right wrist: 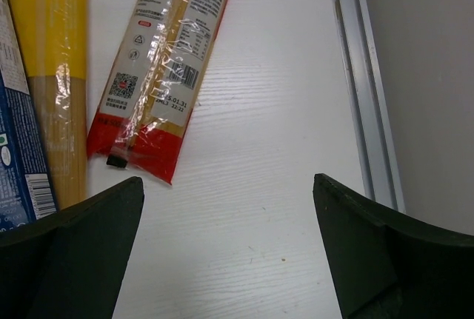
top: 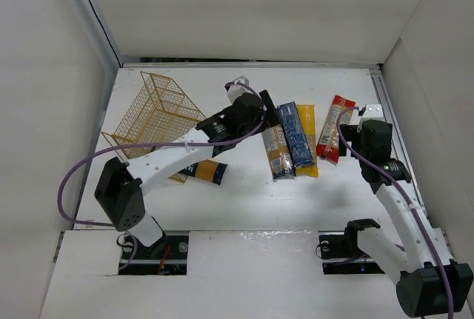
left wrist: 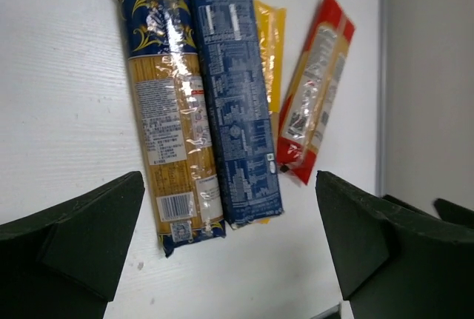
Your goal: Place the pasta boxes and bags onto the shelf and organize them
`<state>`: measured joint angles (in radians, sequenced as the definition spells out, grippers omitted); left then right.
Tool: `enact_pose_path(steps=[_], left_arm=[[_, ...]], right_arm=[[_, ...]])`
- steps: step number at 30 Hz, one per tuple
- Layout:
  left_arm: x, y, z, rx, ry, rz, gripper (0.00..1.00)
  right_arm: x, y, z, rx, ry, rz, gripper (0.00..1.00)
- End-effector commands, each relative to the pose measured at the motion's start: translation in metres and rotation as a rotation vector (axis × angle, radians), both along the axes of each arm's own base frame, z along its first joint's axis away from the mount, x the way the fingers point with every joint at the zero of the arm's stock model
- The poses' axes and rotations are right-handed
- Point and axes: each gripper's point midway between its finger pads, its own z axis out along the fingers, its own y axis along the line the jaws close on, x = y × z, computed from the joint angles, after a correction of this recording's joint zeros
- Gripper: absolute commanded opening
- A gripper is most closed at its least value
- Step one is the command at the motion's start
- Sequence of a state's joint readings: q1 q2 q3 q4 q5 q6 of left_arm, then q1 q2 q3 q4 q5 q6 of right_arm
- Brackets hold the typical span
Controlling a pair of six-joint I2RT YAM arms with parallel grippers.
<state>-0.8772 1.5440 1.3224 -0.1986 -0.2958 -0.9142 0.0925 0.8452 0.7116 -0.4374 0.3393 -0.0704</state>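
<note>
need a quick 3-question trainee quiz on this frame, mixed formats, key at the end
1. Fill in: the dark blue box lies partly ___ the plain yellow bag.
2. Which pack is rightmost in the top view? A) dark blue box B) red-and-clear bag C) plain yellow bag
3. True or false: both pincers are shut.
Key: 1 over. 2 B. 3 false; the left pincer and the right pincer are both open, holding nothing.

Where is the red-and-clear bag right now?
In the top view, the red-and-clear bag lies flat, right of centre, just right of the plain yellow bag.
</note>
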Motion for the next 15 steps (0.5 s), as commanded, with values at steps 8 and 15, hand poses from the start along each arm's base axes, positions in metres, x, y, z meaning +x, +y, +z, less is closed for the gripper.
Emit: enact_pose_path(steps=[8, 15], left_arm=[[-0.006, -0.032, -0.112, 0.184, 0.238, -0.066, 1.0], [-0.016, -0.055, -0.145, 0.224, 0.305, -0.087, 1.0]], right_arm=[[0.005, -0.002, 0.026, 0.035, -0.12, -0.032, 1.0], [0.006, 0.005, 0.02, 0.056, -0.117, 0.005, 1.0]])
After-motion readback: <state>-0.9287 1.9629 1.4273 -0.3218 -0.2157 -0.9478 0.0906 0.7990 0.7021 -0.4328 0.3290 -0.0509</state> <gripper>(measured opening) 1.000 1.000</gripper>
